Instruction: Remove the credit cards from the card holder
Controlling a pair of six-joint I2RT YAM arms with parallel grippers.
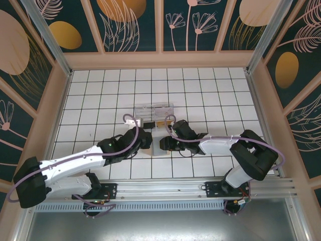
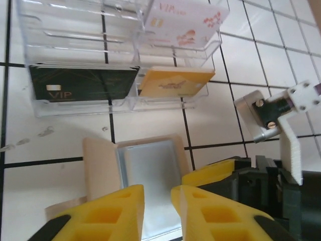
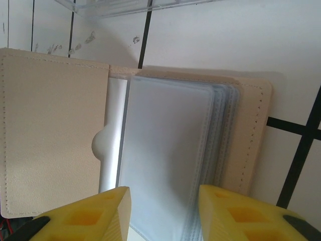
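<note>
Toward the worktop's (image 1: 200,90) near edge, the card holder (image 3: 55,130) lies open. The right pincer (image 3: 160,211), jaws apart, straddles its sleeves, likely steadying it. The left pincer's (image 2: 158,211) jaws nearly meet; I cannot tell if they grip. Several credit cards sit in the clear box (image 2: 120,103).

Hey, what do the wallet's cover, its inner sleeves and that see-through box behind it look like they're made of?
Card holder: cover looks like tan leather or imitation, matte, with fine grain and stitched edges. Sleeves: probably soft frosted plastic, translucent, in stacked layers. Box: hard clear plastic, glossy, with cards visible through its walls.
</note>
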